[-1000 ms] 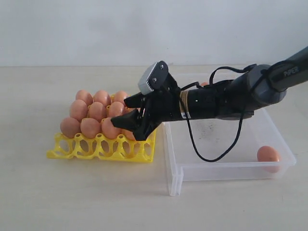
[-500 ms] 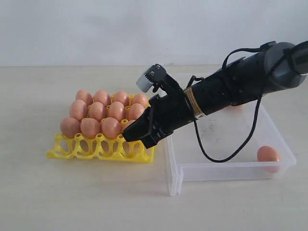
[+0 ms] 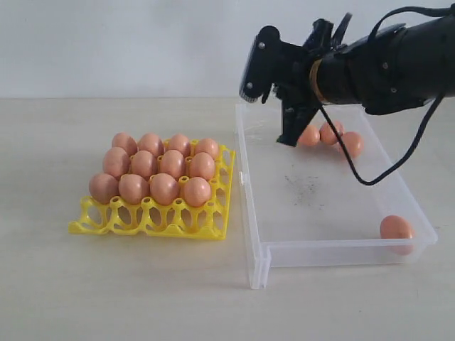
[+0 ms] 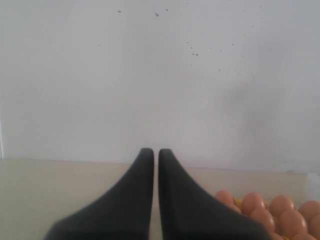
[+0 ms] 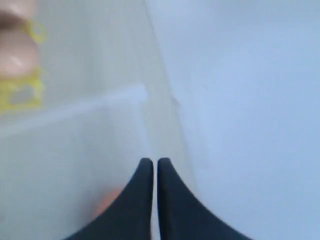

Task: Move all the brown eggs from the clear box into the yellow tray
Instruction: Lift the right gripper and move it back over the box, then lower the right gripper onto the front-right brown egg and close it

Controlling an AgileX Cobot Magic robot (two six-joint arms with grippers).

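The clear box (image 3: 334,250) lies on the right of the table (image 3: 106,284), its long axis running near to far. Four brown eggs (image 3: 396,229) are in it. One lies on its side in the near right corner, touching the near wall, its long axis roughly left to right. The other three are bunched near the far end, toward the right wall. The middle of the box floor is bare apart from dark scuffs.

The yellow tray (image 3: 146,219) sits just left of the box, with a narrow gap between its right edge and the box's left wall. Twelve eggs stand upright in its three far rows. The near row of four cups is open and faces a bare strip of table.

The right arm (image 3: 384,67) reaches in from the right, above the far left part of the box. Its jaws point down and stop above the floor, just left of the far eggs. The right jaws are pressed together and hold nothing.

The left jaws are likewise closed tip to tip and empty, facing a white wall.
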